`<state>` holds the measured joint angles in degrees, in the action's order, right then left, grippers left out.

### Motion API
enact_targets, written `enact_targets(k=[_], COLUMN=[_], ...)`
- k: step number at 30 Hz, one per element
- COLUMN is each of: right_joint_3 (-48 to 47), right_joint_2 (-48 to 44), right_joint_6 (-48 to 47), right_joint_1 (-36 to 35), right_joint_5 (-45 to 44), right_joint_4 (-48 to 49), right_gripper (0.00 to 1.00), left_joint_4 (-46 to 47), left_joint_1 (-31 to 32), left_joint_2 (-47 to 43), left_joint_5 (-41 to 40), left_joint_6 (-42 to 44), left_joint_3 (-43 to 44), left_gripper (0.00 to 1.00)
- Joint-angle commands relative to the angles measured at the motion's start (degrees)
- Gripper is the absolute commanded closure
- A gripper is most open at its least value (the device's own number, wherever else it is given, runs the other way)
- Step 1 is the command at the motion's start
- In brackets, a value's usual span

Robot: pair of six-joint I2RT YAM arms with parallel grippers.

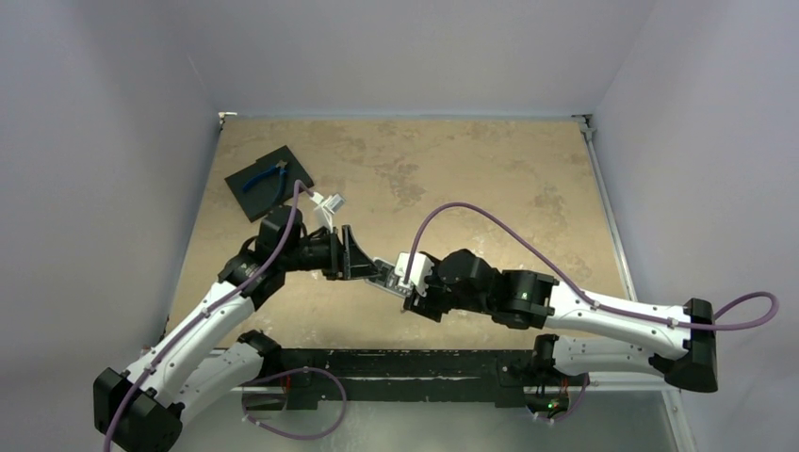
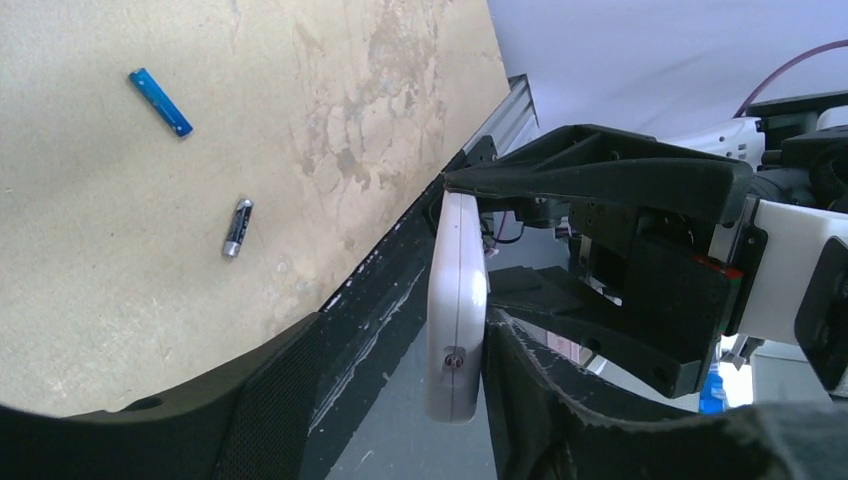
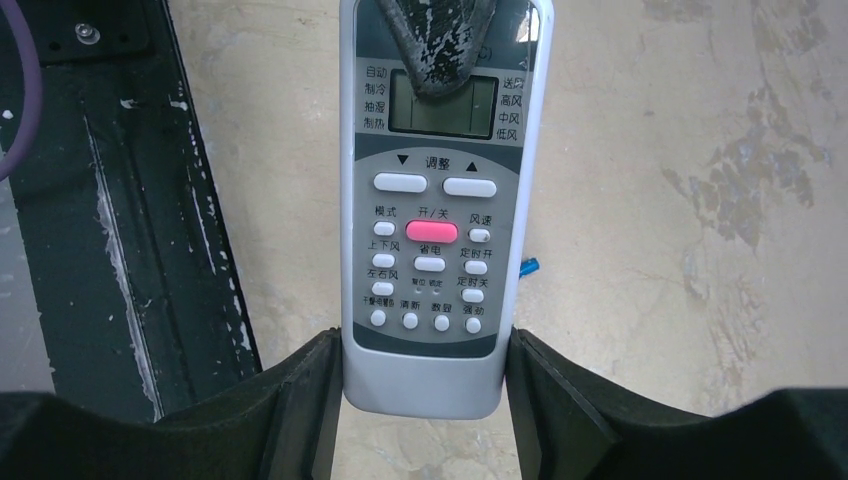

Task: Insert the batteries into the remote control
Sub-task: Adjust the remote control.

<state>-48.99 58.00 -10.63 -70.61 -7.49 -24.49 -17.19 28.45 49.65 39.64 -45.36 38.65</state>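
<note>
White remote [image 3: 430, 250] held aloft between both arms, folks! The right claw [image 3: 425, 350] is clenched on its lower end. The left claw [image 2: 410, 322] straddles the top, one finger on the screen, the other clear of the back, so it's not clenched yet. Best play, I'd say: squeeze flat on both faces before the right lets go, or it twists. Blue battery [image 2: 160, 102] and dark battery [image 2: 237, 228] lie apart on the tan mottled surface [image 1: 452, 179]. Pale lilac walls [image 1: 396, 56] all round.

Blue-handled pliers [image 1: 267, 178] on black pad [image 1: 252, 203], far-left of tan table [image 1: 471, 169]; left arm's white wrist camera beside.
</note>
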Motion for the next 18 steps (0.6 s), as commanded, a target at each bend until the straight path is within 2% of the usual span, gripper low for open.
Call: enact_targets(k=[1, 10, 13, 16, 18], right_joint_3=[-4.61, -6.71, -7.52, -8.02, -8.33], right_joint_2=[0.65, 2.50, 3.52, 4.11, 4.31], right_joint_6=[-3.20, -4.17, -4.22, -4.21, -4.28], right_joint_1=[-0.32, -0.32, -0.32, -0.32, -0.32], right_joint_5=[1.24, 1.12, 0.50, 0.12, 0.02], right_joint_4=[0.71, -0.82, -1.53, -1.83, -2.02], right_gripper=[1.00, 1.00, 1.00, 0.98, 0.95], left_joint_4=[2.54, 3.44, 3.94, 4.32, 4.48], left_joint_1=[-0.43, -0.41, -0.41, -0.41, -0.41], left_joint_2=[-1.13, -1.92, -1.92, -2.05, -2.18], left_joint_5=[2.72, 3.73, 4.19, 4.49, 4.41], left_joint_6=[-0.89, -1.83, -2.24, -2.63, -2.98], left_joint_3=[-0.54, -1.84, -2.47, -2.79, -2.93], left_gripper=[0.46, 0.65, 0.79, 1.00, 1.00])
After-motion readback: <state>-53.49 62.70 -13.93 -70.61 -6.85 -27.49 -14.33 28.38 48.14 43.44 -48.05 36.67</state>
